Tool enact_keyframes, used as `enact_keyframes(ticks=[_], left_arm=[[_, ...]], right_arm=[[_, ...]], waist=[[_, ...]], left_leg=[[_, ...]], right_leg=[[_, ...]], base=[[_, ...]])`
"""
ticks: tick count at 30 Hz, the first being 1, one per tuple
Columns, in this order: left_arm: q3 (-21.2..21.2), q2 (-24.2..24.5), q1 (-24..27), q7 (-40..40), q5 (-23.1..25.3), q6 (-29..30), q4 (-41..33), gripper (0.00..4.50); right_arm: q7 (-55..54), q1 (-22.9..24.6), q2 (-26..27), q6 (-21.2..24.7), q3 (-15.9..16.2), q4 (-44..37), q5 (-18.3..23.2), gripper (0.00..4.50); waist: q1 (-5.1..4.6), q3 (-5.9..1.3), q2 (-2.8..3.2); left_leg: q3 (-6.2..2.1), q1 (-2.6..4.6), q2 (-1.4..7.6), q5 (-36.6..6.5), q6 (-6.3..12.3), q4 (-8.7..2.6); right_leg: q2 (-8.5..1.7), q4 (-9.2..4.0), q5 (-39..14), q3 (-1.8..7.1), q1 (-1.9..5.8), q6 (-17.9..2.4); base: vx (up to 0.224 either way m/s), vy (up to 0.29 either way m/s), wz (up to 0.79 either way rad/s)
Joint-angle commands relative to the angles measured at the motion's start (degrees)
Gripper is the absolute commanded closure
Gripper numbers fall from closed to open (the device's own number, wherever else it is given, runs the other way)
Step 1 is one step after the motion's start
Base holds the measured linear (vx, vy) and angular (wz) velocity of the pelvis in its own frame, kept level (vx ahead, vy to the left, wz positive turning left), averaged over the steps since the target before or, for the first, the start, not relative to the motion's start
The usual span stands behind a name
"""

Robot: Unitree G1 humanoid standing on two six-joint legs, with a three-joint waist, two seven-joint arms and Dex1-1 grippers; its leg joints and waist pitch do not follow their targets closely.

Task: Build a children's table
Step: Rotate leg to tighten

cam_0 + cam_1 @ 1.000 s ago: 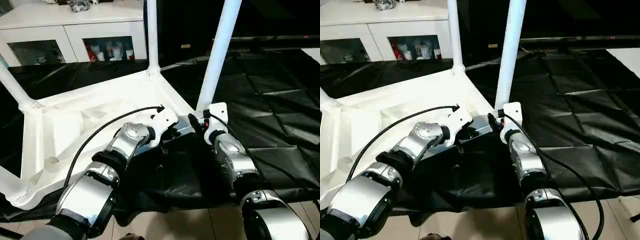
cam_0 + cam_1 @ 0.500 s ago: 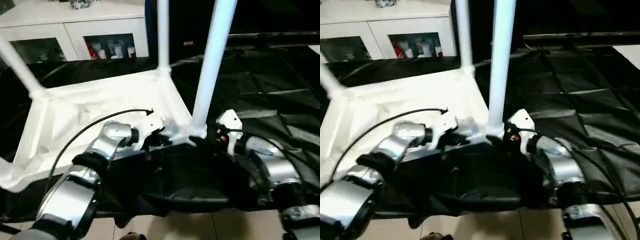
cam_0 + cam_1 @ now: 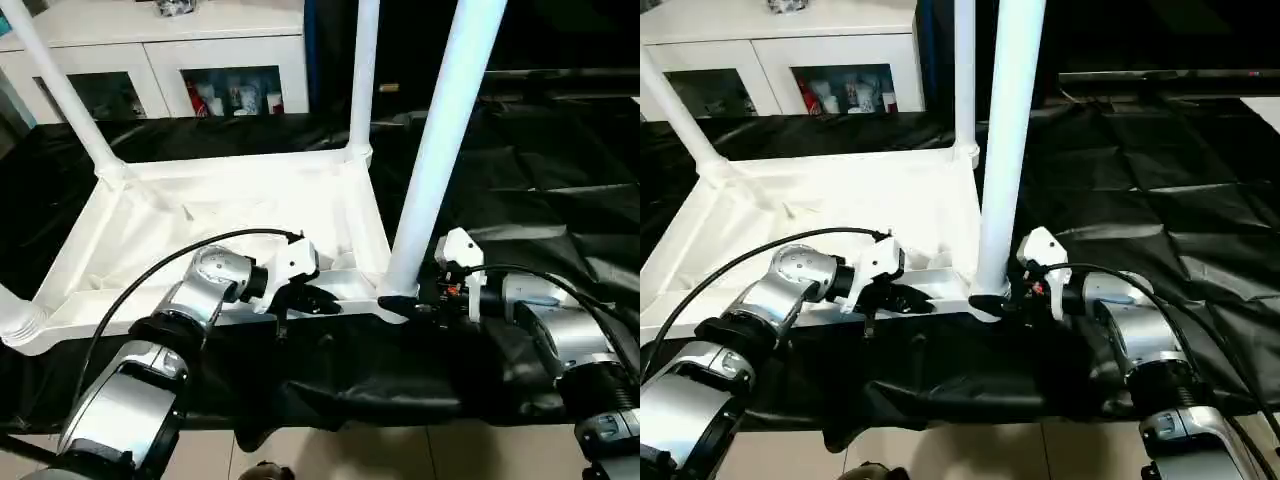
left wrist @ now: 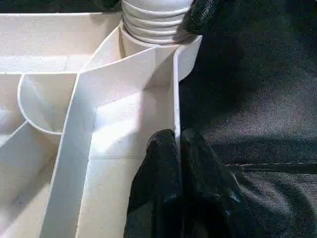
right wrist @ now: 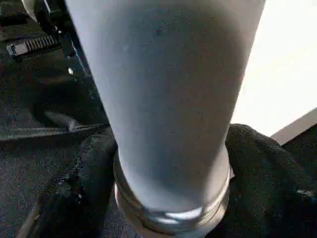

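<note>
Black-draped work table (image 3: 560, 200) in front of a white cabinet (image 3: 180, 60) with glass doors; the tabletop (image 3: 230, 215) lies on the drape, ribbed underside up, its near edge at the table's front. Legs stand in the corner sockets: far-left leg (image 3: 60, 90), far-right leg (image 3: 363, 75), near-right leg (image 3: 445, 140); at the near-left corner only a white ribbed stub (image 3: 20, 322) at the picture's edge, not clear how much leg it carries. Left gripper (image 4: 177, 148) is clenched on the tabletop's near rim wall, one finger on each side of it, close to the near-right socket (image 4: 158, 29). Right gripper (image 3: 405, 305) sits at the base of the near-right leg, a black finger (image 5: 262, 163) on either side of the tube just above its threaded collar; the jaws straddle the leg, but whether they press on it I cannot tell. Judged step: seating or tightening this leg while the left arm steadies the top. Next move likely calls for a firm squeeze low on the tube, then a twist about the leg's axis without levering it sideways, the left grasp resisting rotation of the top.
</note>
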Motion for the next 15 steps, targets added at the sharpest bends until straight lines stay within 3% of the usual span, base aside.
enact_keyframes(ticks=[1, 4, 8, 10, 12, 13, 14, 15], left_arm=[[1.0, -0.3, 0.4, -1.0, -2.0, 0.5, -1.3, 4.50], [1.1, -0.3, 0.4, -0.9, -2.0, 0.6, -1.4, 4.50], [1.3, -0.7, 0.1, 1.2, -1.5, 0.5, -0.5, 4.50], [1.8, -2.5, -1.5, 9.1, 0.2, 1.0, 2.5, 4.50], [2.4, -4.1, -2.8, 14.8, 1.0, 1.8, 4.4, 4.50], [2.7, -6.4, -4.1, 20.3, 1.6, 3.0, 5.8, 4.50], [2.7, -7.0, -4.4, 21.4, 1.7, 3.3, 6.0, 4.50], [2.8, -7.9, -4.9, 23.5, 2.0, 3.9, 6.5, 4.50]], right_arm=[[0.6, -1.1, 0.1, 0.6, 0.4, -1.0, 0.6, 1.39], [1.0, -0.9, 0.1, 1.1, 0.4, -1.2, 0.8, 1.69], [1.0, 0.3, 0.5, 2.2, 0.3, -2.1, 1.2, 1.74], [-5.6, 0.7, 3.0, 1.5, -0.7, 1.0, -0.4, 1.75], [-12.8, 0.3, 5.4, 0.6, -2.0, 4.4, -2.0, 1.76], [-24.0, -0.8, 9.1, -0.1, -4.1, 8.9, -3.3, 1.76], [-26.5, -1.1, 9.9, -0.3, -4.6, 9.8, -3.6, 1.76], [-30.1, -1.6, 11.3, 0.3, -5.9, 11.2, -3.0, 1.76]], waist=[[0.09, -3.93, -1.78], [0.21, -3.97, -1.72], [0.25, -4.00, -1.81], [0.10, -3.95, -1.62], [-0.10, -3.78, -1.71], [-0.40, -3.62, -1.48], [-0.82, -3.54, -1.46], [-0.98, -3.52, -1.26]], left_leg=[[-1.73, 1.57, 3.49, -12.5, 5.45, -3.54], [-1.75, 1.61, 3.52, -12.3, 5.42, -3.54], [-1.74, 1.60, 3.47, -12.2, 5.41, -3.47], [-1.74, 1.65, 3.53, -12.5, 5.09, -3.53], [-1.74, 1.76, 3.34, -14.2, 3.81, -3.69], [-1.90, 2.01, 3.34, -16.3, 2.10, -3.91], [-2.25, 2.12, 3.26, -18.6, 0.22, -4.26], [-2.36, 2.16, 3.22, -19.5, -0.27, -4.38]], right_leg=[[-3.10, -3.73, -11.1, 1.98, 2.23, -14.0], [-3.06, -3.70, -10.7, 1.96, 2.22, -14.0], [-3.04, -3.64, -10.5, 1.94, 2.27, -14.0], [-3.03, -3.77, -11.0, 2.00, 2.04, -13.9], [-3.00, -4.09, -13.8, 2.00, 1.92, -13.4], [-3.14, -4.40, -16.6, 2.05, 1.63, -13.0], [-3.22, -4.58, -19.8, 1.91, 1.67, -12.2], [-3.17, -4.75, -20.7, 1.88, 1.76, -11.6]], base=[[0.000, 0.000, 0.00], [0.000, 0.000, 0.00], [0.000, 0.000, 0.00], [0.000, 0.000, 0.00], [0.000, 0.000, 0.00], [0.000, 0.000, 0.00], [0.000, 0.000, 0.00], [0.000, 0.000, 0.00]])
